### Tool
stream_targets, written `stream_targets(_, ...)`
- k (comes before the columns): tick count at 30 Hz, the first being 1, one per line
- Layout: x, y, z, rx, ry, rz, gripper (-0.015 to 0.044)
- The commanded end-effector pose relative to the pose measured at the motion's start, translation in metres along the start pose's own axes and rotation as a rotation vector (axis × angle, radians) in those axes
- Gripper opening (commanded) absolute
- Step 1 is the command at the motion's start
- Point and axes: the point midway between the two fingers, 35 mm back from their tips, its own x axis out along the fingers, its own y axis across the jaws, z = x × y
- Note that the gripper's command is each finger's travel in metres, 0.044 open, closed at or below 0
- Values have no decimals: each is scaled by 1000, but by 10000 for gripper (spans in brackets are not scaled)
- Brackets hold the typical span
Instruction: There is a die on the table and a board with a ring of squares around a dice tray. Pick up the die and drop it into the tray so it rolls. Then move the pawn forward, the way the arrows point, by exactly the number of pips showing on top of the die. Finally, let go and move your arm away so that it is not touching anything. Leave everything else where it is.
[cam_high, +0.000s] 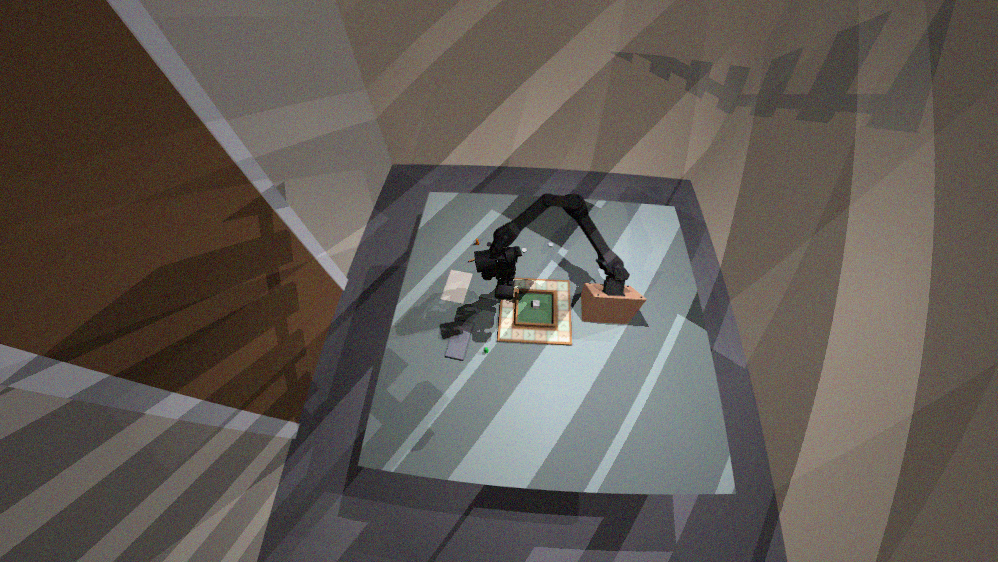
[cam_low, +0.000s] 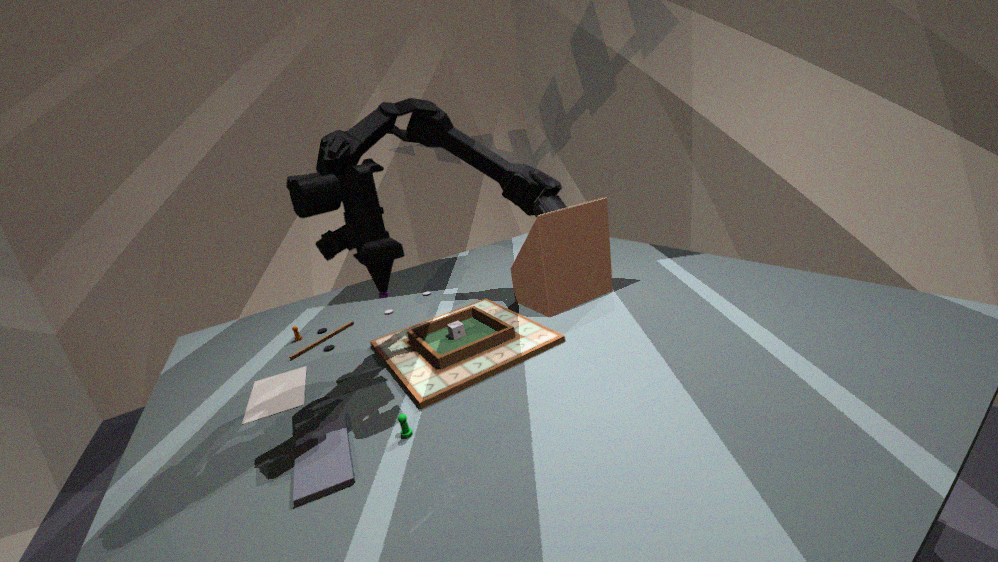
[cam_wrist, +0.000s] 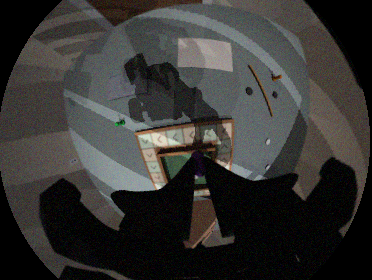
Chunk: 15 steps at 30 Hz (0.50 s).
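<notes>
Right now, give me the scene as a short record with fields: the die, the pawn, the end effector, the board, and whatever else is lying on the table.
die: white, resting inside the green tray
pawn: purple, pinched at the fingertips, lifted off the board
end effector: shut on the pawn, raised above the board's left edge
board: flat, arrow squares ringing the tray
other pawns: green pawn upright near the board's front; orange pawn farther back
loose items: stick, white sheet, grey slab, small dark and white discs
</notes>
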Motion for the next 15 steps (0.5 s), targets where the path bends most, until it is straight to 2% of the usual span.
stream_targets(1, 3, 13, 1, 1, 3, 4, 0)
stream_targets(15, 46, 94, -1, 2, 2, 7, 0)
